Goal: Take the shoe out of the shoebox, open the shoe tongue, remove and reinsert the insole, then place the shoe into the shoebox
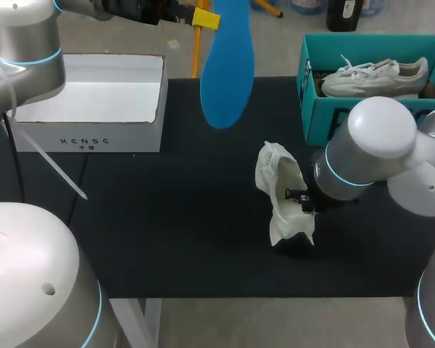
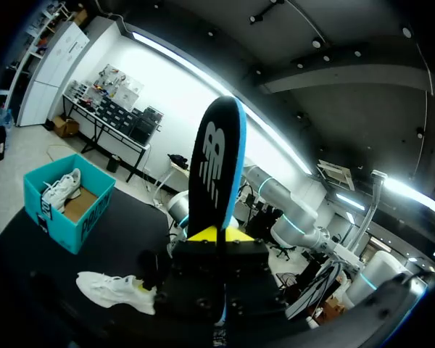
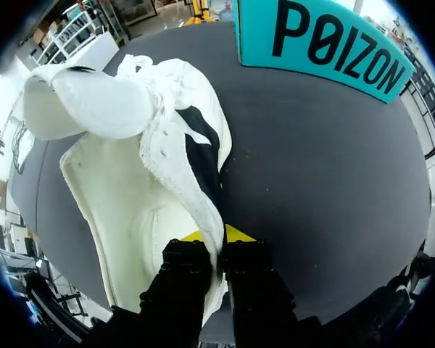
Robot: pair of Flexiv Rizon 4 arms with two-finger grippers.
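The left gripper (image 2: 217, 234) clamps the insole (image 2: 216, 163), upright ahead of it; the right gripper (image 3: 217, 236) pinches the shoe (image 3: 123, 188) by its collar. That thin pinch could slip once the insole pushes in.

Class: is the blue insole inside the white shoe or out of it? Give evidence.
Out. The left end effector holds the insole aloft, apart from the shoe, which the right end effector grips.
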